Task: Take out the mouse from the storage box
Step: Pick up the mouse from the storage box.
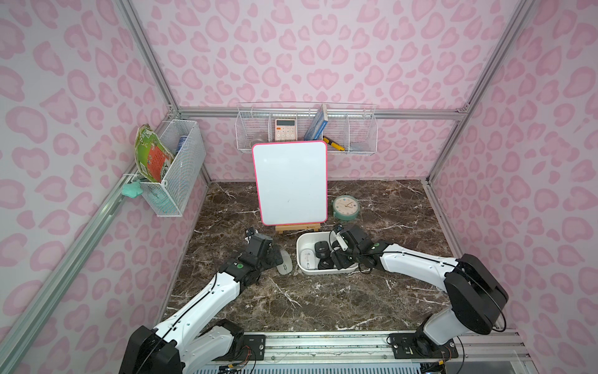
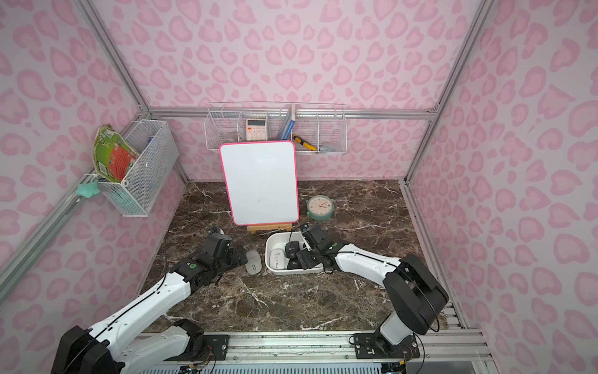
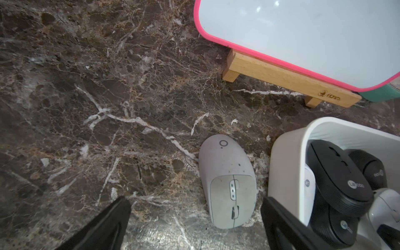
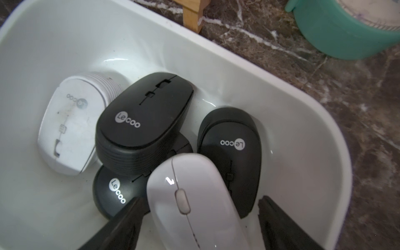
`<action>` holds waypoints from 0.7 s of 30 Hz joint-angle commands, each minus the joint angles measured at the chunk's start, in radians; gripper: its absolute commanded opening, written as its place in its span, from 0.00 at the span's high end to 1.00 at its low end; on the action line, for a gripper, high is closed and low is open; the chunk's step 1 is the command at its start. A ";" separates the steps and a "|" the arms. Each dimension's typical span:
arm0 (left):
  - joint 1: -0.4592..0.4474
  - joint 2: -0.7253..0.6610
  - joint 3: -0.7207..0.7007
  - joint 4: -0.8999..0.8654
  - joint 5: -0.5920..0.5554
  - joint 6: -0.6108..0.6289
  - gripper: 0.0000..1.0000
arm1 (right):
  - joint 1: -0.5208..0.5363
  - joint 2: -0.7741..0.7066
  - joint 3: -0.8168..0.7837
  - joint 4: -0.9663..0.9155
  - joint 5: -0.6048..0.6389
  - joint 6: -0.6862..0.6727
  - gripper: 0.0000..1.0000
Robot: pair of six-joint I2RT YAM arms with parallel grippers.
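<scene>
Left gripper (image 3: 194, 202) hangs slack, jaws spread wide, and a grey mouse (image 3: 227, 184) lies free on the marble table (image 3: 108, 108), just left of the storage box (image 1: 299, 251) (that one looks done). On the right, the right gripper (image 4: 200, 199) is down in the box, jaws apart either side of a glossy white mouse (image 4: 188, 173), not pinching it yet. Black mice (image 4: 142, 121) crowd beside it. Next call, I'd say: close squarely on the white shell, then lift clear of the rim.

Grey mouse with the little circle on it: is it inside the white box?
No, the grey mouse lies on the marble table beside the storage box, outside its wall.
</scene>
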 commanded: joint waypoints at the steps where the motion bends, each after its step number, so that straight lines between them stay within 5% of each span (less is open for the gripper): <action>1: 0.001 0.009 -0.001 0.004 -0.001 -0.012 0.01 | 0.000 0.009 0.014 -0.033 -0.008 -0.011 0.11; 8: 0.001 0.023 0.012 0.009 0.011 -0.016 0.01 | 0.000 0.047 0.036 -0.051 0.013 0.000 0.05; 21: 0.002 0.013 0.019 -0.001 0.011 -0.018 0.01 | -0.005 0.086 0.071 -0.040 0.032 0.029 0.31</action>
